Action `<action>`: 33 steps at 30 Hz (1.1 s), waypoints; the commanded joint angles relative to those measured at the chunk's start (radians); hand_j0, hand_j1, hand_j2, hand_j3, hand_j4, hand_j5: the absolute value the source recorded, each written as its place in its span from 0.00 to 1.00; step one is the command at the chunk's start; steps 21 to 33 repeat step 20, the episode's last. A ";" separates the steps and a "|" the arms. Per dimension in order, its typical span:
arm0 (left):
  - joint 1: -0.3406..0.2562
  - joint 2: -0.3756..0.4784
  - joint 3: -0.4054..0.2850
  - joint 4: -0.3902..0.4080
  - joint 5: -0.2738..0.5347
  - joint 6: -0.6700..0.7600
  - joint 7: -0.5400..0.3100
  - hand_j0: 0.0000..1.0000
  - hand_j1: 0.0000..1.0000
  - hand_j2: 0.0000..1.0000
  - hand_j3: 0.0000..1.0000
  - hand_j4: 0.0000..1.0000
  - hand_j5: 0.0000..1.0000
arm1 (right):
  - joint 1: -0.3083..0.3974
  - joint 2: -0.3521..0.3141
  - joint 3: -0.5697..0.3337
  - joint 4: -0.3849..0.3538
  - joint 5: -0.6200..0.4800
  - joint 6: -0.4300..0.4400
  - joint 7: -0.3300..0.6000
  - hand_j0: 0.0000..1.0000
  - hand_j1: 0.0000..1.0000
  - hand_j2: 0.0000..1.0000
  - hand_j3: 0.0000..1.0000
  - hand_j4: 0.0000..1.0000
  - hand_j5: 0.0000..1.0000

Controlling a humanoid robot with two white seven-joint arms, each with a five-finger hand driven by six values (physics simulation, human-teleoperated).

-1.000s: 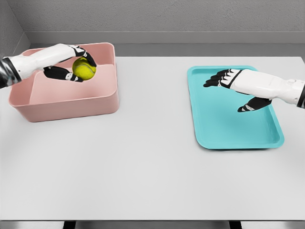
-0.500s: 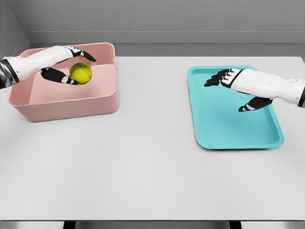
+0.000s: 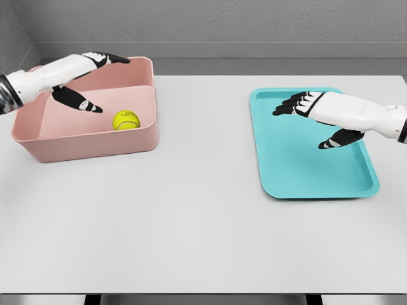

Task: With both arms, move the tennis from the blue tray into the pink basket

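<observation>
White table fills the near part of the view, front edge at bottom, bare surface in the middle between the two containers. Blue tray on the right side of the table, long axis running away from the camera and slightly angled, shallow raised rim, teal-blue colour. Right hand comes in from the right edge over the tray's far half, white forearm and palm shell, black fingers spread and pointing left, thumb hanging down toward the tray floor, holding nothing; can't tell if any fingertip touches the tray. Pink basket on the left side of the table, well apart from the tray, deep straight walls, near wall facing camera. Tennis ball, yellow-green, sits on the basket floor near the right wall, toward the near side, free of both hands. Left hand enters from the left edge above the basket's far left part, fingers extended and apart, index line reaching toward the far rim, thumb pointing down into the basket, gripping nothing, clear of the ball. Behind the table a grey wall with a paler ledge strip.
</observation>
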 commanded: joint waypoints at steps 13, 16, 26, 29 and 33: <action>0.104 0.203 0.020 -0.219 0.081 0.002 0.025 1.00 1.00 1.00 1.00 1.00 1.00 | 0.000 0.000 0.000 0.000 -0.008 0.003 0.000 1.00 1.00 1.00 1.00 1.00 1.00; 0.146 0.237 0.021 -0.246 0.091 0.002 0.047 1.00 1.00 1.00 1.00 1.00 1.00 | 0.000 0.000 0.000 0.000 -0.008 0.003 0.000 1.00 1.00 1.00 1.00 1.00 1.00; 0.153 0.254 0.021 -0.260 0.097 0.002 0.048 1.00 1.00 1.00 1.00 1.00 1.00 | 0.000 0.002 0.000 0.001 -0.009 0.003 0.000 1.00 1.00 1.00 1.00 1.00 1.00; 0.153 0.254 0.021 -0.260 0.097 0.002 0.048 1.00 1.00 1.00 1.00 1.00 1.00 | 0.000 0.002 0.000 0.001 -0.009 0.003 0.000 1.00 1.00 1.00 1.00 1.00 1.00; 0.153 0.254 0.021 -0.260 0.097 0.002 0.048 1.00 1.00 1.00 1.00 1.00 1.00 | 0.000 0.002 0.000 0.001 -0.009 0.003 0.000 1.00 1.00 1.00 1.00 1.00 1.00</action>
